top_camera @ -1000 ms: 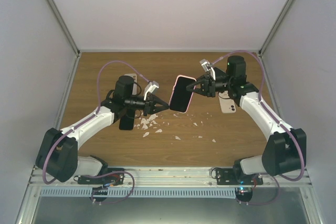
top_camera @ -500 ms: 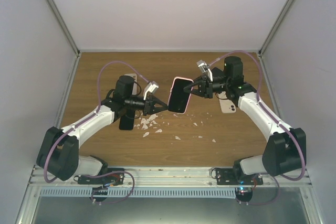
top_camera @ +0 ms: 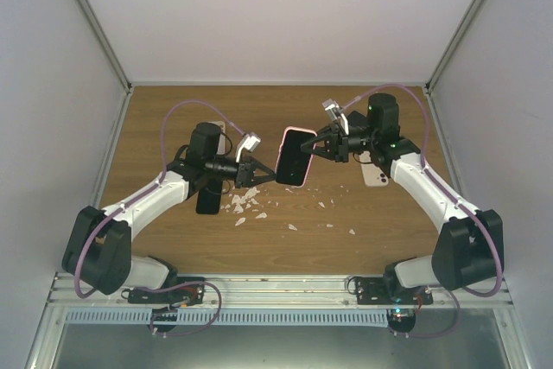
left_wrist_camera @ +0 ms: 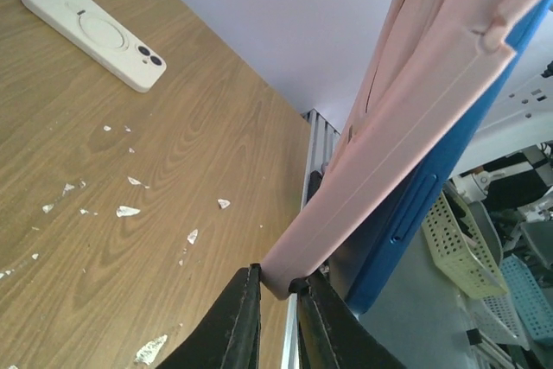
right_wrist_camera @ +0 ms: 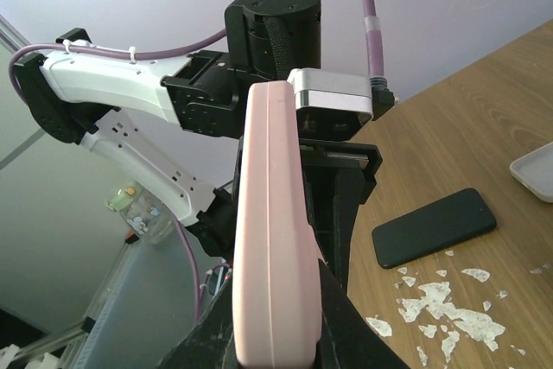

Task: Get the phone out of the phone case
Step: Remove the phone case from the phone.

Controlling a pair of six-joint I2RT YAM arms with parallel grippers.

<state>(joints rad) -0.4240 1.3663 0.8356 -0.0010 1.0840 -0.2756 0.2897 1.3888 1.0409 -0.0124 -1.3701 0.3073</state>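
Left wrist view shows you the blue phone (left_wrist_camera: pixel 428 213) in its pink case (left_wrist_camera: pixel 415 101), held up above the table (left_wrist_camera: pixel 173 153); the case's near corner stands clear of the phone; your left gripper (left_wrist_camera: pixel 278 287) pinches that corner; your right gripper (top_camera: pixel 313 146) is clamped on the case's opposite edge; a white phone (left_wrist_camera: pixel 93 32) lies flat on the table, well apart.

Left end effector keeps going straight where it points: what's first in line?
The pink phone case, its edge pinched in the left end effector; beyond it, likely the right end effector.
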